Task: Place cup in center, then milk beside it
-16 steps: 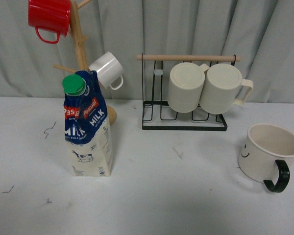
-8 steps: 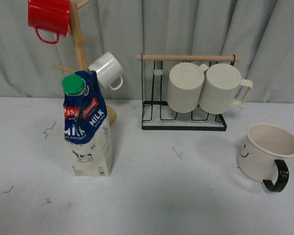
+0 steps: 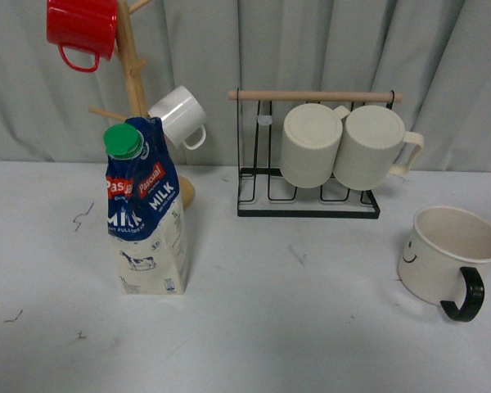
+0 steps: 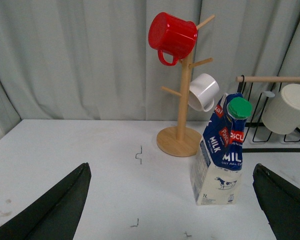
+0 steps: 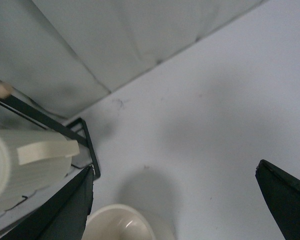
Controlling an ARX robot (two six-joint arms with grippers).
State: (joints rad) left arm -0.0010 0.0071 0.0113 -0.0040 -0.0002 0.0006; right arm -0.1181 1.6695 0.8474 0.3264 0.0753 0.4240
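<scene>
1. The right end effector [image 5: 172,167] stands wide, its dark fingers [image 5: 65,210] far apart with bare surface [image 5: 215,100] and part of the cup showing between them; it holds nothing.
2. The left end effector [image 4: 171,167] is spread wide too, and empty; it hangs well short of the milk [image 4: 221,150], which shows between its fingers in the left wrist view.
3. The cup [image 3: 450,254] stands upright on the right side of the surface, well apart from the centre, its black handle turned toward the robot; in the right wrist view only part of its rim [image 5: 117,222] shows, close by one finger, low in the gap between the two.
4. The milk stands upright on the left side, just in front of the wooden mug tree [image 3: 131,82]; the middle ground lies in front of the wire rack [image 3: 307,205] with its two hanging cream mugs [image 3: 311,146].
5. As I judge it, the first step is in hand, the reach for the cup; no grasp is made and neither thing is placed yet.
6. The next move calls for the right end effector to line up so that the cup's wall or handle sits between the fingers, to close firmly, then to carry it leftward to the middle, clear of the rack; the milk comes after, likely by the left arm.
</scene>
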